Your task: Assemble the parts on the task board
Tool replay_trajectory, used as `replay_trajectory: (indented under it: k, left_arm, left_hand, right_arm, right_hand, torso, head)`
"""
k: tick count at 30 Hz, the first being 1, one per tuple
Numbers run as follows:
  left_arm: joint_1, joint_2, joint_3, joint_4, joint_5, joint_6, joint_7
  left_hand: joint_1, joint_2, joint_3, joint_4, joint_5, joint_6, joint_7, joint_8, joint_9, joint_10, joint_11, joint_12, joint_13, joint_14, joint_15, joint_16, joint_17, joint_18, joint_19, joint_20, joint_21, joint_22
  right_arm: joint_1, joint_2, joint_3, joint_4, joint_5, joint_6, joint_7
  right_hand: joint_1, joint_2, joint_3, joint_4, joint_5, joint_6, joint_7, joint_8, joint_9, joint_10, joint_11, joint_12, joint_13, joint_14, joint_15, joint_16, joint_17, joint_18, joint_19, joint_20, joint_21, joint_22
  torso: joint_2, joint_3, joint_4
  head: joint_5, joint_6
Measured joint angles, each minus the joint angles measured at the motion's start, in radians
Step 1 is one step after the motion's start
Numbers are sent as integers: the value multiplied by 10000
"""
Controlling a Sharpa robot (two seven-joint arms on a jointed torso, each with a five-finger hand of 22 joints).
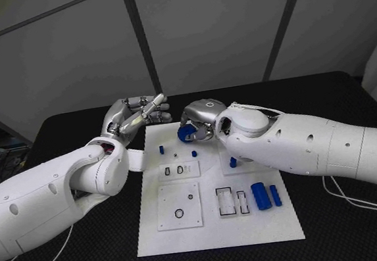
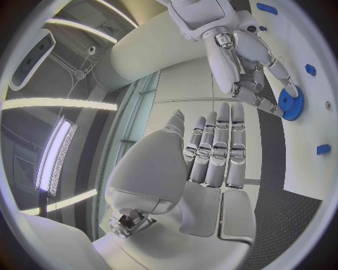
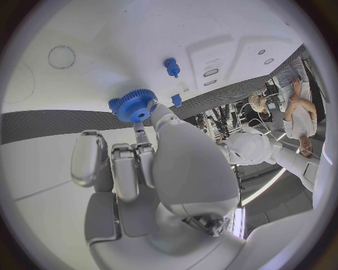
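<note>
Two blue cylinders [image 1: 267, 196] lie nearest the camera, at the board's near edge, well behind the right hand and apart from it. From there the work lies farther up the board [image 1: 218, 232]: a blue gear [image 1: 188, 134] sits at the tips of the right hand [image 1: 202, 116], over the far part of the board and well above its surface. The right wrist view shows the gear [image 3: 132, 104] pinched at its rim by the fingertips [image 3: 156, 112], with the other fingers curled beside it. A small blue peg [image 3: 170, 67] stands on the near side of the gear, another blue part [image 3: 177, 100] just beside it.

The left hand [image 1: 134, 117] hangs just off the board's far left corner, near the right hand but not touching it — it holds nothing, fingers straight and side by side.

The step in hand looks like seating the gear on the board. The grip is shallow, at the rim only, so the gear could tilt or slip as it goes down — landing askew or beside its seat. The peg stands close enough that a drifting finger might knock it.
</note>
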Motion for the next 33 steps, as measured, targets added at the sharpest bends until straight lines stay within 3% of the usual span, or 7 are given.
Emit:
replay_trajectory:
  k: [6,12,21,23,31,33]
  left_arm:
    - [0,1,0,-5,0,0,-2]
    - [1,2,0,-12,0,0,-4]
    - [1,14,0,-27,0,1,-6]
    - [1,17,0,-30,0,1,-7]
    - [1,21,0,-41,0,2,-7]
    - [1,21,0,-44,0,2,-8]
  left_hand:
    - [0,0,0,0,0,0,0,0,0,0,0,0,0,0,0,0,-1,0,0,0,0,0]
    - [0,0,0,0,0,0,0,0,0,0,0,0,0,0,0,0,-1,0,0,0,0,0]
    - [0,0,0,0,0,0,0,0,0,0,0,1,0,0,0,0,-2,0,0,0,0,0]
    - [0,0,0,0,0,0,0,0,0,0,0,1,0,0,0,0,3,1,0,0,0,0]
    - [0,0,0,0,0,0,0,0,0,0,0,1,0,0,0,0,19,0,0,0,0,-1]
    - [0,0,0,0,0,0,0,0,0,0,0,-41,0,0,0,0,19,1,0,0,0,0]
  right_arm:
    - [8,45,5,-85,19,120,68]
    - [-1,79,-15,-172,41,350,75]
    - [-11,69,-11,-193,52,558,-2]
    - [-12,68,-13,-191,54,584,-14]
    - [-20,51,-18,-187,95,663,-42]
    - [-20,31,-18,-187,128,697,-52]
  right_hand:
    - [-413,-155,53,29,-77,-73,-35,-217,1,0,0,-51,0,0,0,0,-1,1,-1,0,0,-9]
    - [-598,-176,19,50,-212,-326,69,-368,-29,0,75,-167,0,-37,37,0,-1,1,-1,72,0,-24]
    - [-744,-342,-35,49,-304,-506,99,-378,-31,-2,77,-209,0,-1,74,0,-2,1,-37,107,0,-32]
    - [-813,-411,-92,75,-385,-671,125,-423,-32,2,147,-213,0,-36,108,0,-2,0,-2,142,0,-32]
    - [-1416,-345,-327,286,-464,-1091,162,-433,-53,0,146,-251,0,0,143,0,-3,1,-40,179,0,-32]
    - [-1774,-276,-393,503,-253,-1106,177,-433,-28,-35,182,-251,0,-36,180,0,-3,1,-1,217,0,-27]
  torso:
    - [0,0,0]
    - [1,0,1]
    - [1,4,0]
    - [1,5,1]
    - [0,5,1]
    - [1,5,1]
  head:
    - [21,8]
    - [22,6]
    - [15,21]
    - [16,28]
    - [18,62]
    - [17,72]
